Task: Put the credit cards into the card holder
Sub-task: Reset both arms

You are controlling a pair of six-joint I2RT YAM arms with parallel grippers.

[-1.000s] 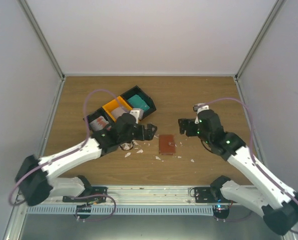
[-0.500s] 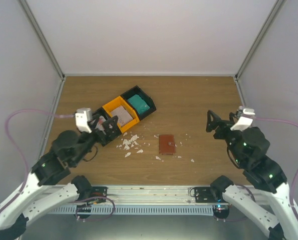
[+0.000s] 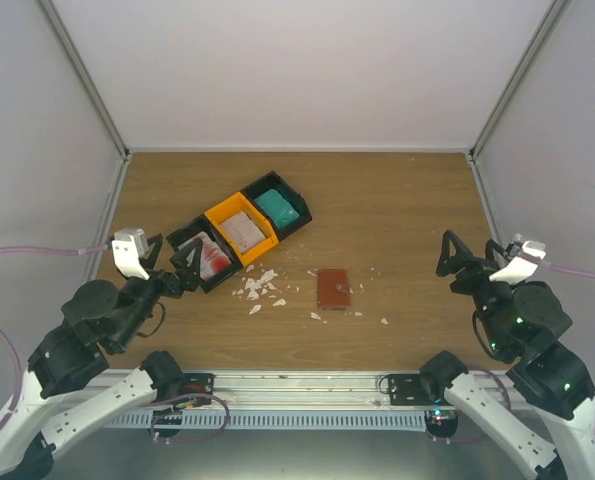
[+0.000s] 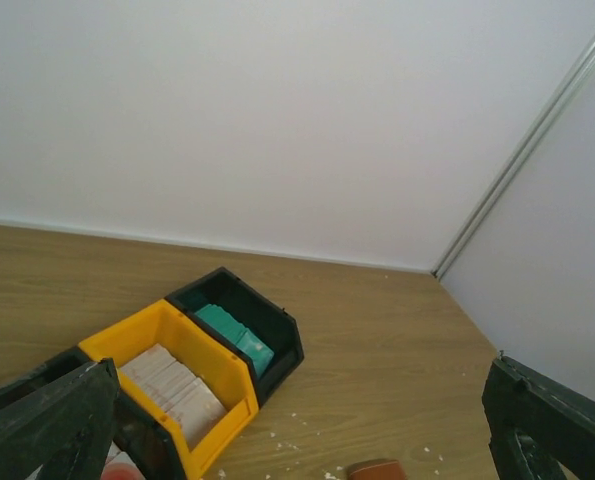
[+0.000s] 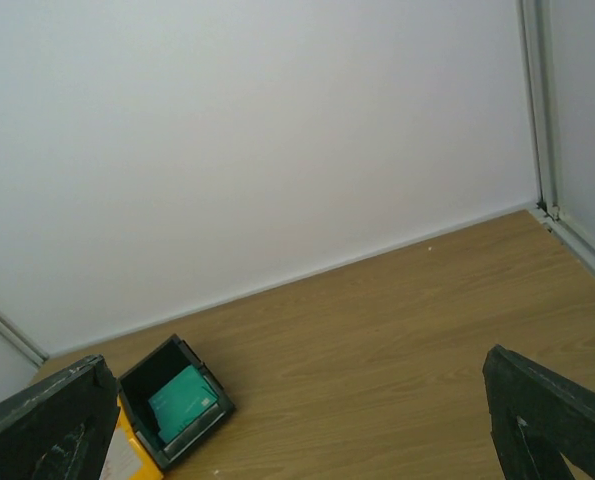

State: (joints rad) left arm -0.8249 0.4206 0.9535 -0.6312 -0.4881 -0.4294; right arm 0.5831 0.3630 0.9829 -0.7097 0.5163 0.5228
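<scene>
The brown card holder (image 3: 333, 288) lies shut and flat at the table's middle; its top edge (image 4: 375, 468) shows in the left wrist view. The credit cards sit in the three-bin tray (image 3: 217, 212): teal ones (image 3: 277, 208) (image 4: 232, 333) (image 5: 182, 400) in the far black bin, whitish-grey ones (image 3: 241, 230) (image 4: 172, 385) in the orange bin, red-and-white ones (image 3: 205, 255) in the near black bin. My left gripper (image 3: 174, 262) (image 4: 299, 400) hangs open by the tray's near end, holding nothing. My right gripper (image 3: 469, 262) (image 5: 295, 400) is open and empty, well right of the card holder.
White scraps (image 3: 259, 288) are scattered between the tray and the card holder, with a few specks (image 3: 383, 321) to its right. White walls close in the table on three sides; a metal rail (image 3: 297, 385) runs along the near edge.
Both arms have drawn back from the card holder toward the near corners, left to the left and right to the right. Both grippers opened a little wider. The card holder stayed put.
</scene>
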